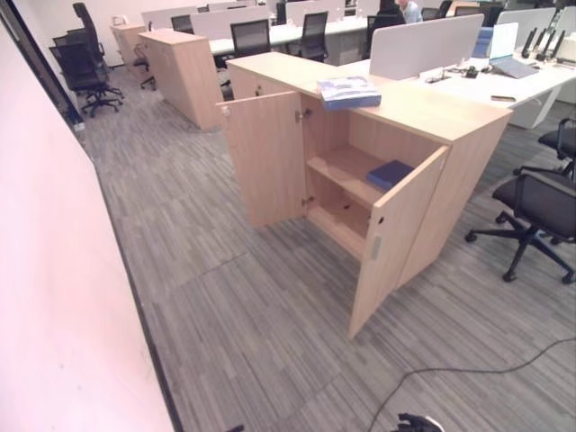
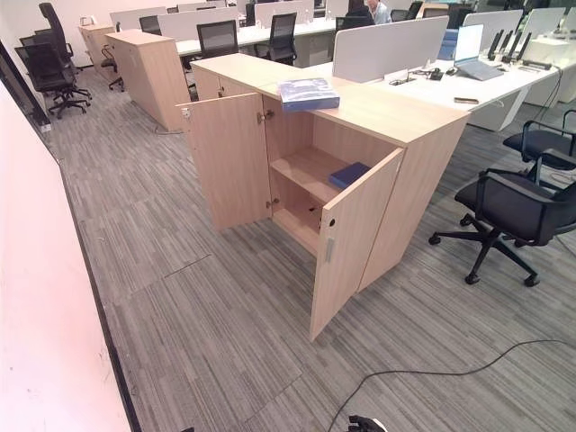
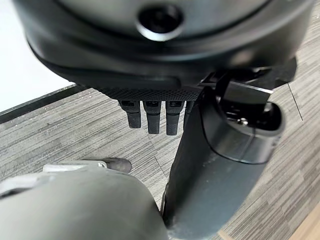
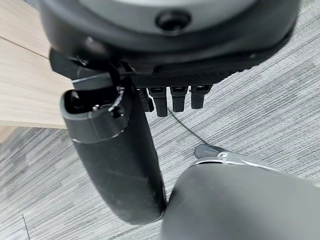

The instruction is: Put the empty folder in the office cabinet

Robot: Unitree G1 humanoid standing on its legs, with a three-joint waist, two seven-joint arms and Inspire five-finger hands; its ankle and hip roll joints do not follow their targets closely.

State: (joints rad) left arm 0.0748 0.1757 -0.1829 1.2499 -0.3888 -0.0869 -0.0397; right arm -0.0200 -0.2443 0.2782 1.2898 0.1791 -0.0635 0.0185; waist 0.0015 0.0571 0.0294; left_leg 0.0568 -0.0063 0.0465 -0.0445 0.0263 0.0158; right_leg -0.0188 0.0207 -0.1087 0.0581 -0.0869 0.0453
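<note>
While both doors of the light-wood office cabinet [image 1: 423,126] stand open, a dark blue flat folder [image 1: 389,173] lies on its upper shelf, toward the shelf's right edge, just behind the right door [image 1: 393,234]. A second, light blue and white folder [image 1: 349,91] rests on the cabinet top near its front edge. The left robot hand [image 3: 152,117] and right robot hand [image 4: 172,100] hang over the grey striped carpet floor [image 1: 252,315], fingers relaxed and holding nothing. If the shelved folder is the intended one, placement appears done; closing the doors may remain.
</note>
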